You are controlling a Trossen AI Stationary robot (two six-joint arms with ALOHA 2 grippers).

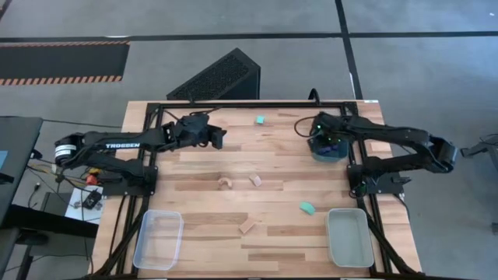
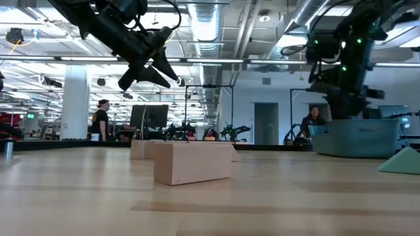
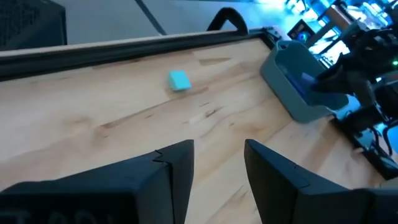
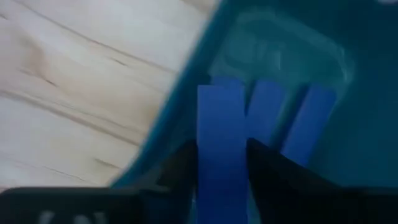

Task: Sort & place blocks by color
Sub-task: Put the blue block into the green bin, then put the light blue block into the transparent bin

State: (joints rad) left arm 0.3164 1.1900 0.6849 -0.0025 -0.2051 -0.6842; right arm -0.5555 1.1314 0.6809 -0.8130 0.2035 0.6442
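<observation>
Your right gripper (image 4: pixel 221 165) is sitting right over the dark teal tray (image 1: pixel 319 152) at the far right of the table, and in its wrist view there's a dark blue bar (image 4: pixel 221 137) standing between the two fingers, long axis running straight out from the gripper. The fingers (image 4: pixel 273 171) flank it closely on both sides, so I'd call that gripping, though I can't swear how tight it is. Two more blue bars (image 4: pixel 308 121) already lie in the tray just beyond, roughly parallel to the held one, so the drop point is basically straight below.

Your left gripper (image 1: pixel 216 138) hangs above the far left of the table with its jaws apart and nothing between them.

Out on the wood: a teal cube (image 1: pixel 260 120) at the far edge, between the two arms and somewhat nearer the left gripper; another teal block (image 1: pixel 307 207) beside the grey tray (image 1: pixel 349 247); pale wood pieces (image 1: pixel 254 180) mid-table; the clear tray (image 1: pixel 158 239) front left.
</observation>
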